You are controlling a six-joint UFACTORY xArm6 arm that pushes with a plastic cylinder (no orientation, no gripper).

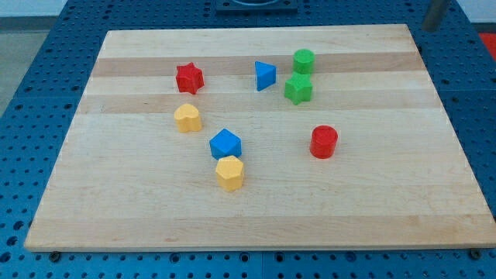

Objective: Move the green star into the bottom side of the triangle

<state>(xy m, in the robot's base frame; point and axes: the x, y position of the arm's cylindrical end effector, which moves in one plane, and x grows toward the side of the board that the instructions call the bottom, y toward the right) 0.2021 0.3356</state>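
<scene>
Looking down on a pale wooden surface [256,221], laid over a blue perforated bench [31,46].

Near the view's top, right of centre: green star [298,89], flat on the wood, just right of and slightly lower than the blue triangle [265,75]. Close to it but apart, with a strip of bare wood between. Not under the triangle's bottom side (more off its right-hand corner).

Directly above the star, toward the view's top: green cylinder [303,60], upright, just beside the star; touching or not, cannot tell.

Further left, level with the triangle: red star [188,78]. Below that: yellow heart-like block [187,118], well apart from the green pieces.

Around the middle: blue block [225,143], angular, exact shape hard to make out, and right below it a yellow hexagon [229,172], the two touching or nearly so. Off to the view's right of these, standing alone: red cylinder [324,142].

At the view's top right corner: a blurred grey rod, ending in my tip [432,29], beyond the surface's far right corner and over the blue bench. Well apart from every block; nearest are the two green ones, still a long way off.

As for fingers: cannot tell anything of their state (only the rod's end shows).
</scene>
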